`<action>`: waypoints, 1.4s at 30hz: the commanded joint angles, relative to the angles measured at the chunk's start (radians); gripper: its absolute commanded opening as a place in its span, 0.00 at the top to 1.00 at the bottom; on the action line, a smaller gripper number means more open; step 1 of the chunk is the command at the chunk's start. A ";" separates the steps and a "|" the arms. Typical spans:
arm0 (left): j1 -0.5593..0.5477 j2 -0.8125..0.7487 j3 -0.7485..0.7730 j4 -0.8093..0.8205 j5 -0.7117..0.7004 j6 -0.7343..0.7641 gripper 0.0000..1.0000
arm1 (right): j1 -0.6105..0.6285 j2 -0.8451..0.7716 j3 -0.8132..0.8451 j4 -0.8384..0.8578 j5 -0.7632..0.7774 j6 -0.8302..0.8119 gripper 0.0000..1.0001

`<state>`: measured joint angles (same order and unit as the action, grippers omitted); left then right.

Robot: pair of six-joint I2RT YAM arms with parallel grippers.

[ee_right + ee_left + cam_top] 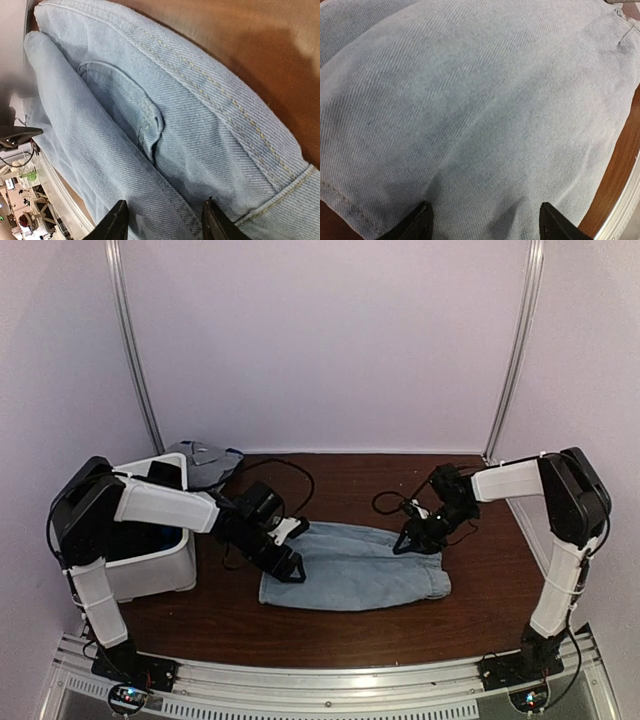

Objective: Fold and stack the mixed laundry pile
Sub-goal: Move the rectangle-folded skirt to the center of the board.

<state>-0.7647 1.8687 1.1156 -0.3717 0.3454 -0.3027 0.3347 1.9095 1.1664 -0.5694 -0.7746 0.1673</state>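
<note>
**Top view:** denim piece (350, 565) lies flat on desk (480, 590), just beside white bin (160, 565). Left claw (288, 565) at its bin-side end, right claw (415, 538) at end away from bin. Risk: uneven lift skews fold.

**Left wrist:** left claw (485, 207) open, low over smooth cloth. Risk: closing pinches top layer only, or nothing.

**Right wrist:** right claw (165, 202) open, straddling loose fold beside pocket (130, 110). Risk: fold slips out, or extra fold gets caught.

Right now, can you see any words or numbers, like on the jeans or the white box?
None readable. The light-blue denim piece shows only stitching and a pocket, no label. The white bin looks blank. The background clutter in the right wrist view is too blurred to read.
</note>
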 commanded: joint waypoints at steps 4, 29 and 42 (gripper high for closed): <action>-0.159 -0.201 -0.233 -0.088 0.069 0.021 0.26 | 0.082 -0.304 -0.172 -0.145 0.018 0.000 0.50; 0.027 -0.108 0.087 -0.288 -0.125 0.539 0.30 | 0.107 -0.344 -0.038 -0.395 0.587 -0.154 0.48; 0.075 -0.084 0.067 -0.246 -0.119 0.576 0.35 | 0.062 -0.303 -0.093 -0.327 0.351 -0.169 0.42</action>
<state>-0.7139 1.7954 1.1793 -0.6487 0.2169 0.2543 0.4110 1.5784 1.0775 -0.9195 -0.3099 -0.0078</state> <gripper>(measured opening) 0.654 0.554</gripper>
